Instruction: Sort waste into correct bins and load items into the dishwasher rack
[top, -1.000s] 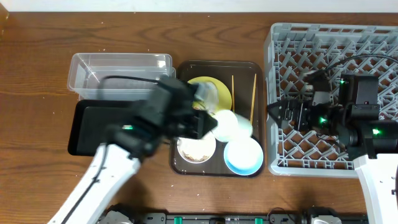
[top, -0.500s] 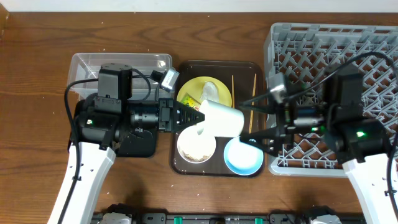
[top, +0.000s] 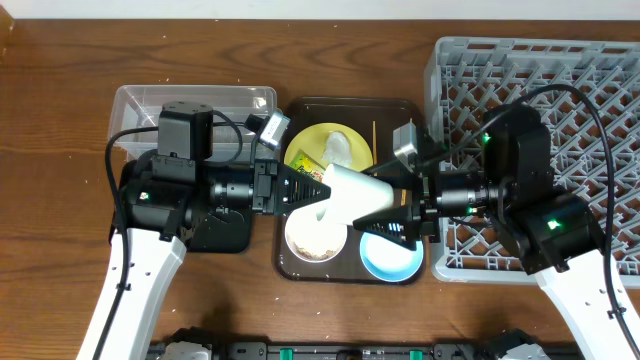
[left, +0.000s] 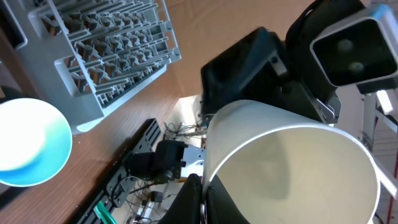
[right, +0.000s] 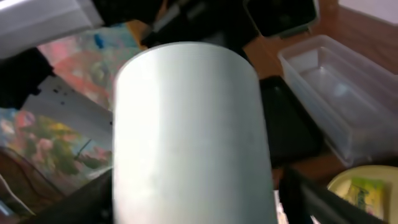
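Overhead shows the white cup (top: 358, 196) held on its side in the air above the brown tray (top: 300, 108). My left claw (top: 320, 188) is clamped on its rim, and my right claw (top: 388, 205) is spread apart to either side of its base; I cannot tell if those fingers touch it. My worry is the handover: if the left lets go before the right has closed squarely, the cup drops onto the white bowl (top: 292, 236) of food scraps (top: 318, 245) or the blue bowl (top: 392, 252) and scatters the mess.
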